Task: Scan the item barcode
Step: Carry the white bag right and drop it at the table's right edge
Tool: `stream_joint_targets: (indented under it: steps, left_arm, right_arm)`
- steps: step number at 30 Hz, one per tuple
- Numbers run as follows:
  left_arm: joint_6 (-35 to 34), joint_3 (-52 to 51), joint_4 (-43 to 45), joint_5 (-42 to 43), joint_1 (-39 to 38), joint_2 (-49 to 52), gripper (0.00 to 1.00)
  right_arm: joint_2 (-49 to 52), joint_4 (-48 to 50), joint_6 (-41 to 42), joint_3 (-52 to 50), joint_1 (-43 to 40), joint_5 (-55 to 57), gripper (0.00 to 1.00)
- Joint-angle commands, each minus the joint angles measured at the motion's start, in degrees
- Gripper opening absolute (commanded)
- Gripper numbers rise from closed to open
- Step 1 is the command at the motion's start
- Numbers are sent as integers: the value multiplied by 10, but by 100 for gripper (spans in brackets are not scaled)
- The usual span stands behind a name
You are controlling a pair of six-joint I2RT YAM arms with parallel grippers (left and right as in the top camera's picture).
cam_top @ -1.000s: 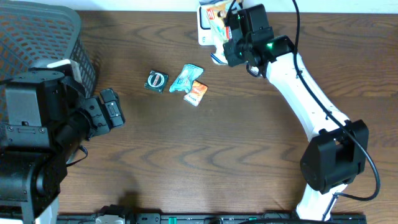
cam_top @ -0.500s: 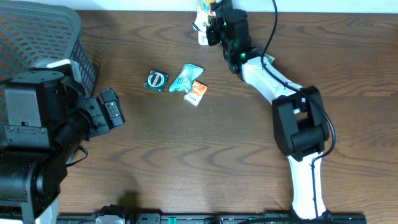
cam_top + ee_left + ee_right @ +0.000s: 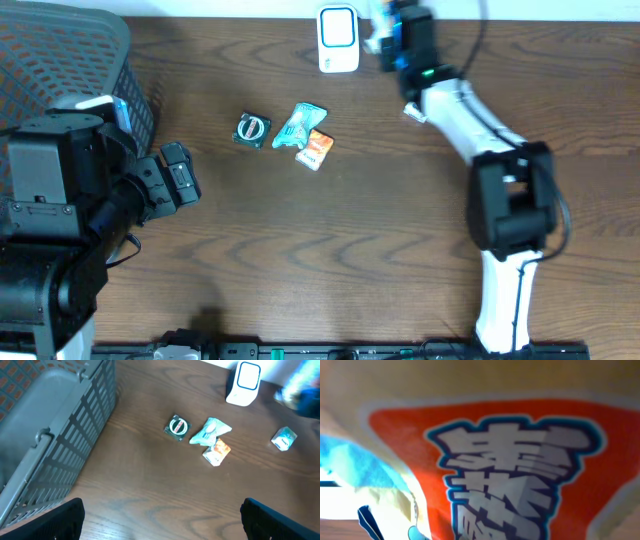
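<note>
Right jaws: pinched almost fully together on the snack packet. The packet fills my right wrist view, so my own fingers are hidden behind it.

Packet print: tan wrapper with an orange-red panel. It carries big white block characters outlined in dark blue, East Asian script by the look, cropped and too close to read. There is a light blue patch at the left edge. No barcode shows on this face.

Position: from overhead, my right gripper is up at the far edge of the table. It is just right of the scanner, near it but apart. The scanner is a white upright unit with a blue rounded outline on its face and no readable text.

Left jaws: my left gripper is spread wide with nothing between the fingers, and it sits near the grey basket.

Loose on the table:
- a square dark item with a red-and-white ring mark
- a teal packet touching an orange packet
- a small teal-and-white packet lying apart to the right

The labels on all four are too small to make out.
</note>
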Motion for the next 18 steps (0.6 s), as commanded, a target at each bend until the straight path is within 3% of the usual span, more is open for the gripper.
stream_joint_targets:
  steps: [1,6,12,13,16,18]
  left_arm:
    - [1,4,-2,-3,1,-1,98]
    - [1,4,-2,-3,1,-1,98]
    - [1,4,-2,-3,1,-1,98]
    - [1,4,-2,-3,1,-1,97]
    - [1,4,-2,-3,1,-1,98]
    - [1,4,-2,-3,1,-1,98]
  right_arm:
    - [-49,-59,8,12,-72,77,1]
    - [-49,-181,35,11,-162,84,1]
    - [-47,-258,38,11,-263,75,3]
    - [-47,-269,38,11,-273,70,16]
    - [-47,-299,39,11,-293,53,88]
    - [-50,-309,39,11,-293,45,99]
